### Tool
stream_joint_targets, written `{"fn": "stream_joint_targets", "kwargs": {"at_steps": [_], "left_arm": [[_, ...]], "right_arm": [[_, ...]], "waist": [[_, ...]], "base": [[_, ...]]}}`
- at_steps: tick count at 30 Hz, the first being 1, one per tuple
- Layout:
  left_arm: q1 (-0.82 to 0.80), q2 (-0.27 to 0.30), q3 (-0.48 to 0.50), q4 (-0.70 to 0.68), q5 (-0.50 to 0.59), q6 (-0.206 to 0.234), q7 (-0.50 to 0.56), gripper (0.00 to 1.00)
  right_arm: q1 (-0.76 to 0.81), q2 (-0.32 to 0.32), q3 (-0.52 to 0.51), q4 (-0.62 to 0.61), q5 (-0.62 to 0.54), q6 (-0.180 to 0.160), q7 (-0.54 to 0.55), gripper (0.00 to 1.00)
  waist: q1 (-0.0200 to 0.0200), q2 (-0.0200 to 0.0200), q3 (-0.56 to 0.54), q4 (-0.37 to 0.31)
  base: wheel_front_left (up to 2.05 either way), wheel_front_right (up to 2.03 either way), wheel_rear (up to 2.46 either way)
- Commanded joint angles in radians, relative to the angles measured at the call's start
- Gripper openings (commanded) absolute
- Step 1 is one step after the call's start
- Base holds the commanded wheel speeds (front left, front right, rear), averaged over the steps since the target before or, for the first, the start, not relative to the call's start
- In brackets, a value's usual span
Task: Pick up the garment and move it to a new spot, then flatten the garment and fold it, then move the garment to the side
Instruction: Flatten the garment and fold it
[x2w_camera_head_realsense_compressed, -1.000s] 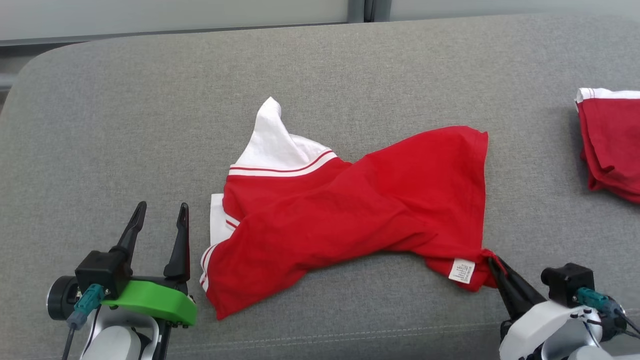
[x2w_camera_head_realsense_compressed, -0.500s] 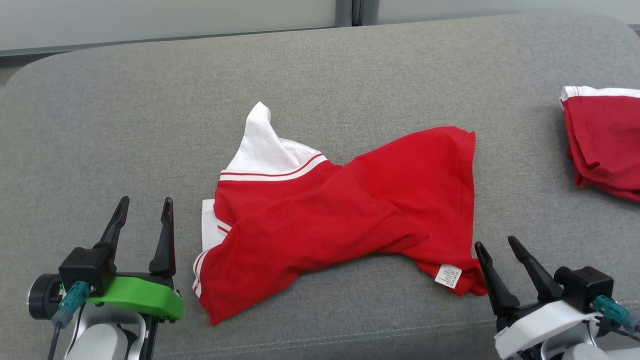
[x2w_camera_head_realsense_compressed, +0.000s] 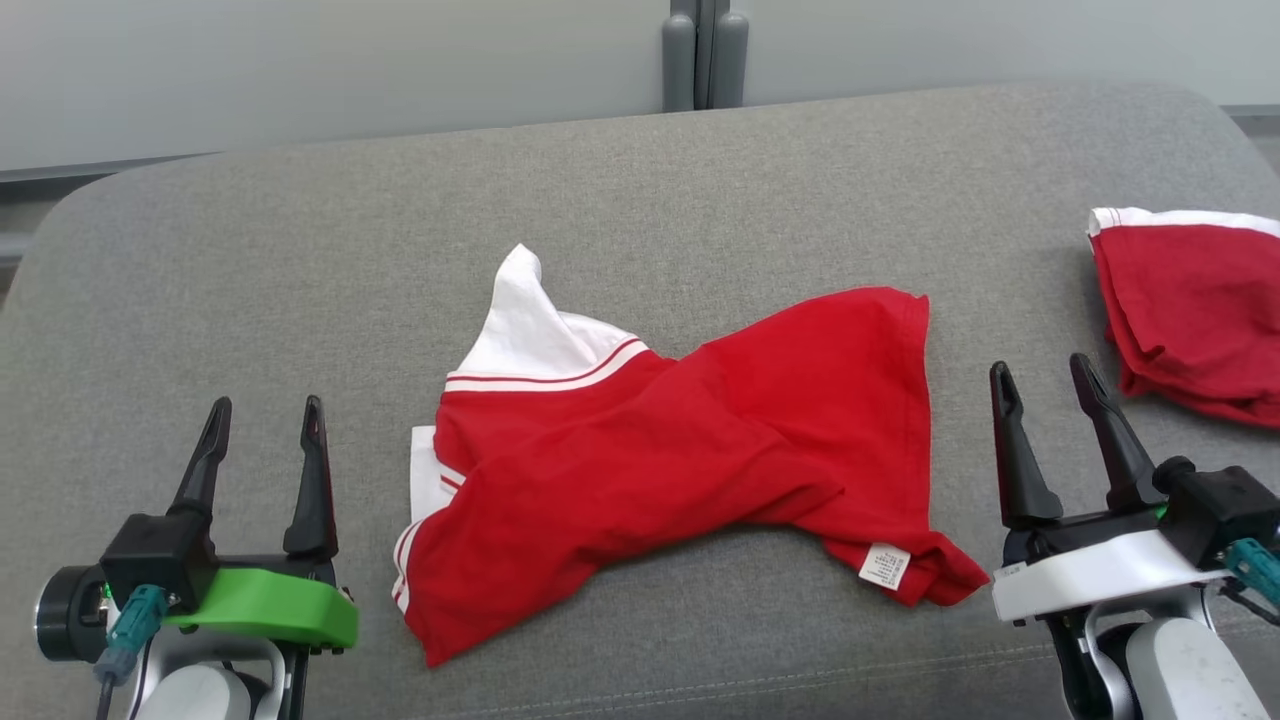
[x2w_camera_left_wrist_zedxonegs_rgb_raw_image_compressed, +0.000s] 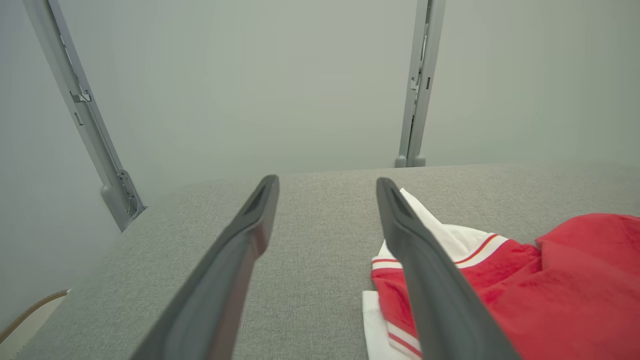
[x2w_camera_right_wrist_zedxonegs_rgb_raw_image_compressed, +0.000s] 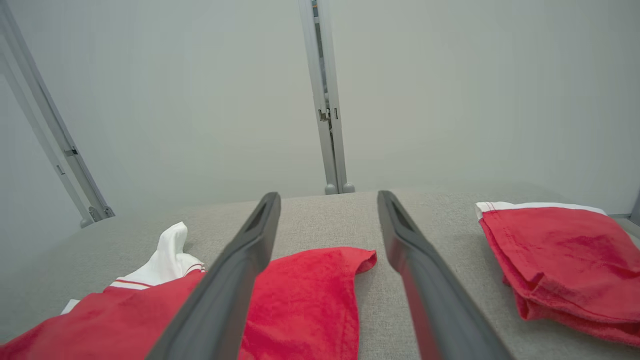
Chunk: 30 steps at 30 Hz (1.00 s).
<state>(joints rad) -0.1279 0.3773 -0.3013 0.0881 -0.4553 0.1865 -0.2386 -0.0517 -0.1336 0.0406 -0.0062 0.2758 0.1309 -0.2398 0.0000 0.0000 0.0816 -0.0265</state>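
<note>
A red garment with a white, red-striped sleeve lies rumpled and twisted in the middle of the grey cushion; a white label shows at its near right corner. The same garment fills the lower right of the left wrist view, and the garment lies at the lower left of the right wrist view. My left gripper stands open just left of the cloth, holding nothing. Just right of the cloth my right gripper also stands open and empty, clear of the fabric.
A second red garment with a white edge lies folded at the cushion's right end, close to my right gripper; the second garment shows at the right of the right wrist view. A pale wall with a grey post stands behind the cushion.
My right gripper let go of the garment's near right corner, opened, and drew back to the right and up. The head camera shifted, so the whole picture moved. The left arm rose a little.
</note>
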Motion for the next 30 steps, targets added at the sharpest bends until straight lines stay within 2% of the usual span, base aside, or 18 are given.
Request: {"fn": "stream_joint_targets", "kwargs": {"at_steps": [1,10,19,30], "left_arm": [[0.021,0.009,-0.004,-0.006,0.005,0.008,-0.005,1.00],[0.092,0.003,-0.031,-0.019,0.005,0.012,-0.004,1.00],[0.141,0.009,-0.048,-0.030,0.011,0.027,0.000,1.00],[0.148,0.010,-0.066,-0.016,0.001,0.024,0.017,1.00]], "right_arm": [[-0.002,0.004,0.002,-0.004,-0.046,0.000,0.011,1.00],[0.067,0.048,0.050,0.030,-0.096,0.000,0.057,1.00],[0.137,0.067,0.035,0.037,-0.117,0.000,0.073,1.00],[0.158,0.074,0.030,0.027,-0.115,0.000,0.094,1.00]], "waist": [[0.0000,0.0000,-0.026,0.017],[0.0000,0.0000,-0.085,0.045],[0.0000,0.0000,-0.125,0.054],[0.0000,0.0000,-0.138,0.062]], "base": [[0.00,0.00,0.00],[0.00,0.00,0.00],[0.00,0.00,0.00],[0.00,0.00,0.00]]}}
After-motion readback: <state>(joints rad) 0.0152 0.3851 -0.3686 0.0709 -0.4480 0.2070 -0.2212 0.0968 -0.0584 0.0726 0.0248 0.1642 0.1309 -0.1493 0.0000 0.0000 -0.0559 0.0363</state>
